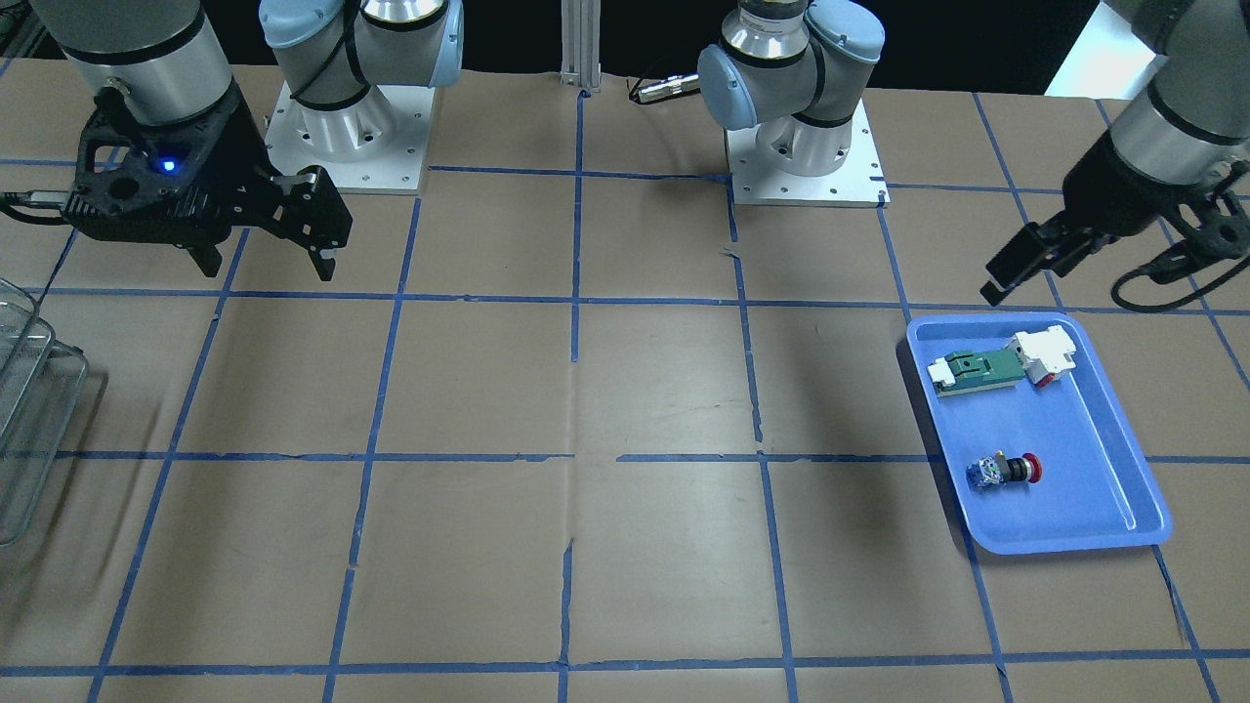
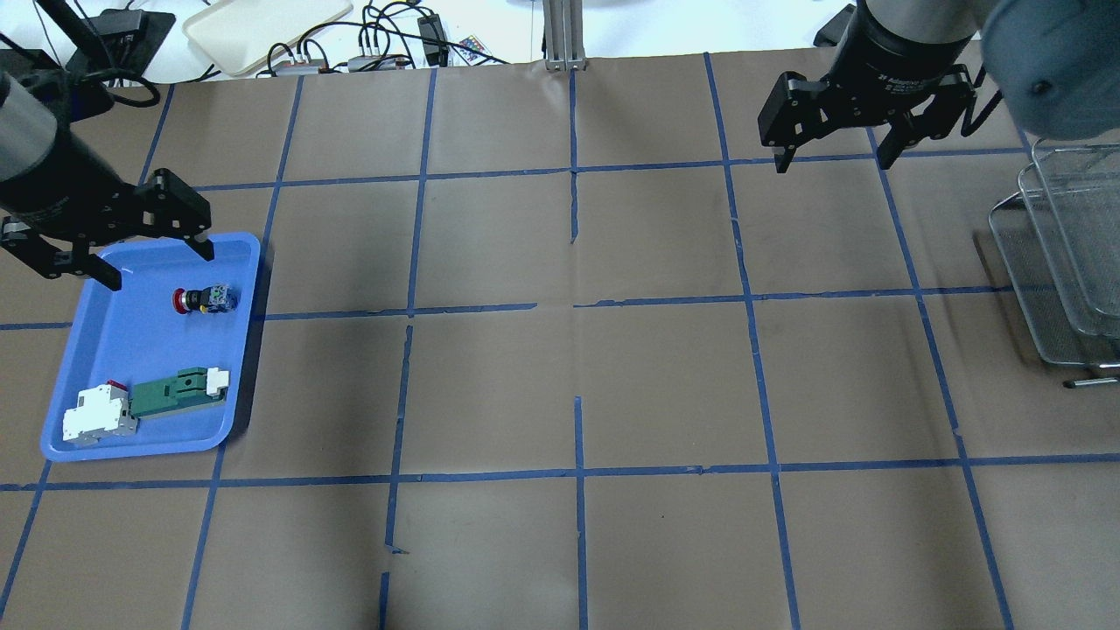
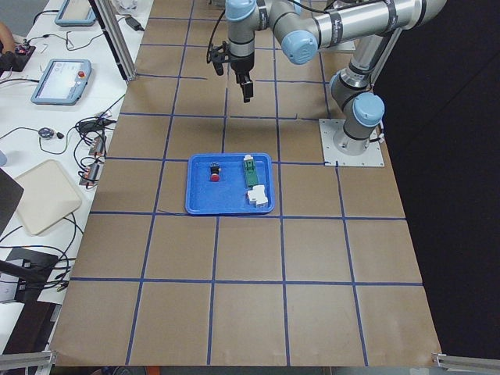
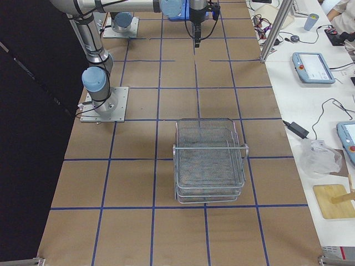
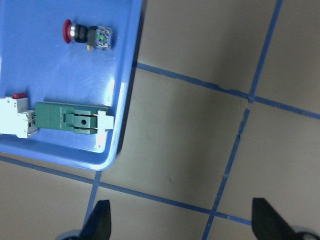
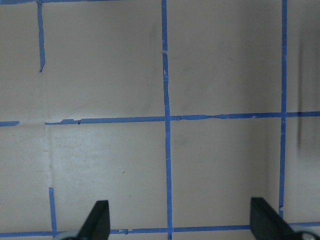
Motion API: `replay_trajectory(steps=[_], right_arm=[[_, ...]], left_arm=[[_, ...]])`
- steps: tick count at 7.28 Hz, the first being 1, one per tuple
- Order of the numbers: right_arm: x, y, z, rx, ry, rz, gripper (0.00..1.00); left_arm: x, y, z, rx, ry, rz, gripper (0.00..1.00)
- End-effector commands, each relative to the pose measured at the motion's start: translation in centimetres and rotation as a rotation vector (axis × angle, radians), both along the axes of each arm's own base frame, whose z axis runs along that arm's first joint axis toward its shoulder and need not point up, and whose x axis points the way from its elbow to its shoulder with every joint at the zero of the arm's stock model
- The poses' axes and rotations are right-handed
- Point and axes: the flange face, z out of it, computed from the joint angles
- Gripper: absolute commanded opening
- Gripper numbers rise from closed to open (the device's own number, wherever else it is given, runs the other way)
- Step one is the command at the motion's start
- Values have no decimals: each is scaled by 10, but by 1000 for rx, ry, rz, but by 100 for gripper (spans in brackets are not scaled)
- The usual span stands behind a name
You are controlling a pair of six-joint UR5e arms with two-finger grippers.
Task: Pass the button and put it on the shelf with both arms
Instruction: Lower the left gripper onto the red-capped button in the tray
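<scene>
The button (image 2: 203, 299), with its red cap, black collar and blue-and-silver rear, lies on its side in the blue tray (image 2: 248, 350). It also shows in the front view (image 1: 1006, 472) and the left wrist view (image 5: 87, 34). My left gripper (image 2: 160, 267) is open and empty, raised over the tray's far edge, close to the button. In the left wrist view (image 5: 182, 222) its fingers stand wide apart. My right gripper (image 2: 831, 160) is open and empty, high over the far right of the table. The wire-mesh shelf (image 2: 1063, 254) stands at the right edge, seen whole in the right side view (image 4: 209, 160).
The tray also holds a green-and-white flat part (image 2: 175, 394) and a white block with a red bit (image 2: 96, 416). Both arm bases (image 1: 347, 127) (image 1: 806, 146) stand at the robot's side. The table is brown paper with a blue tape grid.
</scene>
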Motion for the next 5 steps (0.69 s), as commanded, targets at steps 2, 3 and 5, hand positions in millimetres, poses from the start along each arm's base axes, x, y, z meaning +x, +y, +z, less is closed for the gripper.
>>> replay_trajectory(steps=[2, 3, 5], right_arm=[[1, 0, 0, -3, -3, 2, 100], [1, -1, -1, -2, -4, 2, 100], [1, -1, -1, -2, -4, 1, 100]], left_arm=[[70, -35, -57, -17, -7, 437, 100], [91, -43, -75, -13, 8, 579, 100], [122, -62, -116, -3, 17, 668, 100]])
